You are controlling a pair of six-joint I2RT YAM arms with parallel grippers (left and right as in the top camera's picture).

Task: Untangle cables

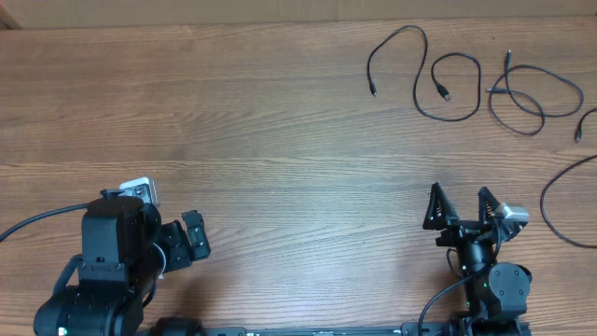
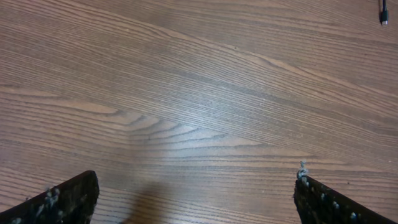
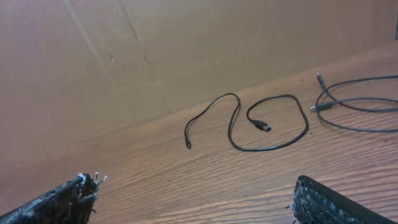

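Note:
Three thin black cables lie apart at the far right of the wooden table. One S-shaped cable (image 1: 424, 70) lies leftmost and shows in the right wrist view (image 3: 249, 124). A looped cable (image 1: 532, 93) lies to its right and shows at the right edge of the right wrist view (image 3: 354, 102). A third cable (image 1: 560, 201) curves along the right edge. My right gripper (image 1: 462, 207) is open and empty, near the front edge, well short of the cables (image 3: 193, 199). My left gripper (image 1: 187, 238) is open and empty at the front left over bare wood (image 2: 196, 199).
A brown cardboard wall (image 3: 155, 50) stands behind the table's far edge. A small dark plug tip (image 2: 383, 12) shows at the top right of the left wrist view. Each arm's own thick black wire trails at the front.

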